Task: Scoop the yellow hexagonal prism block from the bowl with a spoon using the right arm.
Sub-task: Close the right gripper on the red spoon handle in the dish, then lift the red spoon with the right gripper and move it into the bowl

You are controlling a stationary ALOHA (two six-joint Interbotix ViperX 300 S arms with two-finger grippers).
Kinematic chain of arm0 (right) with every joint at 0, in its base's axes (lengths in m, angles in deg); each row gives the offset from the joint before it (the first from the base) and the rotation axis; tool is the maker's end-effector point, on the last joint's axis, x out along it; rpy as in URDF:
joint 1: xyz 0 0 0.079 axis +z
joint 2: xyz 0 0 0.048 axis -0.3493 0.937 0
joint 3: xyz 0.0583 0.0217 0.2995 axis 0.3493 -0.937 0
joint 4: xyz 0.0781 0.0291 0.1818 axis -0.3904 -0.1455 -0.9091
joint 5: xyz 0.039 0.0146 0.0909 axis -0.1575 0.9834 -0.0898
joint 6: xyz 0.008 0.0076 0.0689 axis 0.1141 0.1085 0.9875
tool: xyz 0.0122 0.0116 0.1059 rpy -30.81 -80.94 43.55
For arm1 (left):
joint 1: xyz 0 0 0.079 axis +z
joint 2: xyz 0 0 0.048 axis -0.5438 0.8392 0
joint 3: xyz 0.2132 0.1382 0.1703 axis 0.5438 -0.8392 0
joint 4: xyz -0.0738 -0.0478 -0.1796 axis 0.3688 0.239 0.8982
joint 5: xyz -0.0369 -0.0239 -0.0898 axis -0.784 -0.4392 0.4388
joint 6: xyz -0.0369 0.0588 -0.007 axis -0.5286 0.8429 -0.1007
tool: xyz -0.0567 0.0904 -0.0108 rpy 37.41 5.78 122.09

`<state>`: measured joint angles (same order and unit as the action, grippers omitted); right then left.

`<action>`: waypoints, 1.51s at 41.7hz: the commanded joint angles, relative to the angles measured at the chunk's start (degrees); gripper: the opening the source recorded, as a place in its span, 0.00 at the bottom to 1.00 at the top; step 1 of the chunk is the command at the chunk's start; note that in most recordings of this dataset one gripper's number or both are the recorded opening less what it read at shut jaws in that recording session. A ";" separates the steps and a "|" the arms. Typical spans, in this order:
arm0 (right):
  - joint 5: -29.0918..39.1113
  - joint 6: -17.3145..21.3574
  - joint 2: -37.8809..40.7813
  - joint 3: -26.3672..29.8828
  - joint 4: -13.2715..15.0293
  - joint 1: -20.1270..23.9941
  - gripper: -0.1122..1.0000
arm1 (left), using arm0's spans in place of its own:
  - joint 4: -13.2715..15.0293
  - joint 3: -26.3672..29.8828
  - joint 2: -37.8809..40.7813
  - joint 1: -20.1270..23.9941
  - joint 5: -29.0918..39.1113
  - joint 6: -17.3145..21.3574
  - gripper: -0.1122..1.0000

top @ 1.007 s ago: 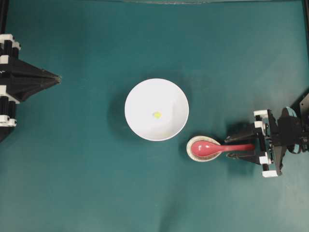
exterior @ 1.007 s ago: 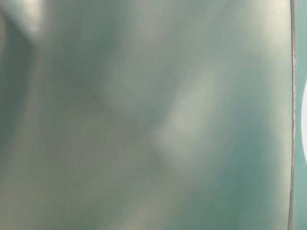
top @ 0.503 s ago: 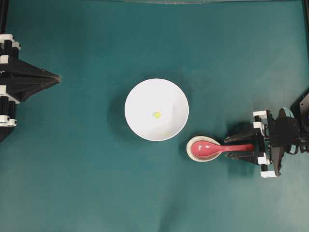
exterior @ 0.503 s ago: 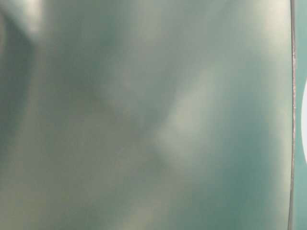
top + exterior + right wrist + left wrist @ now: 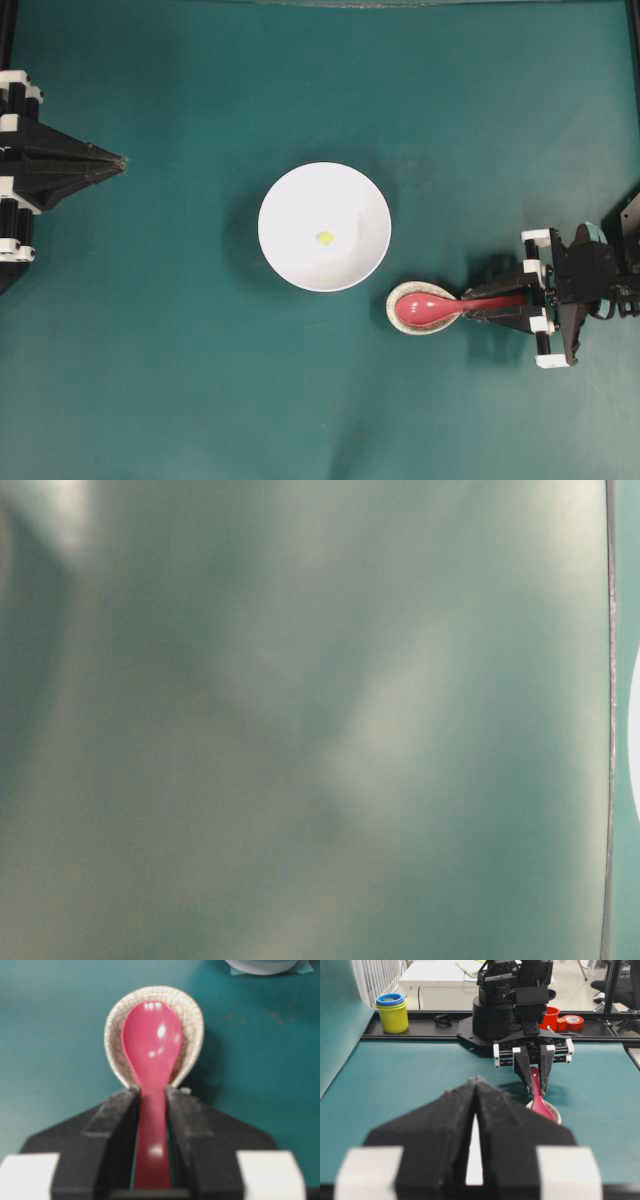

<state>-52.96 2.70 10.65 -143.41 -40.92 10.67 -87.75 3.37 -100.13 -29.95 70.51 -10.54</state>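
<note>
Resting in the crackle-glazed spoon rest [image 5: 116, 1035], the red-pink soup spoon [image 5: 151, 1055] is clamped at its handle by the right gripper [image 5: 151, 1110]. The yellow hexagonal prism block [image 5: 325, 237] is seen inside the white bowl [image 5: 290, 200]. The left gripper [image 5: 475, 1091] appears closed and empty, well apart.

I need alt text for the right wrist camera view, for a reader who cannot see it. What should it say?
The right gripper has its two black fingers closed on the handle of a glossy red-pink spoon. The spoon's oval scoop lies in a crackled beige spoon rest on a teal table. A white bowl's edge shows at the top.
</note>
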 commanded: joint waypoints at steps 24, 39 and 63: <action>11.34 -4.92 -20.74 1.41 -0.18 -3.52 0.32 | -0.18 0.79 0.70 0.09 -0.35 0.00 0.10; 43.59 -17.23 -36.91 10.90 -0.09 -16.52 0.32 | -0.18 0.79 0.70 0.09 -0.18 -0.18 0.10; 86.13 -19.42 -31.64 33.22 1.93 -35.60 0.32 | -0.18 0.88 0.26 0.09 0.79 -0.62 0.10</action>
<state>29.05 -16.90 -21.96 -114.06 -39.08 -23.52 -87.75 3.37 -100.13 -29.95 71.47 -11.07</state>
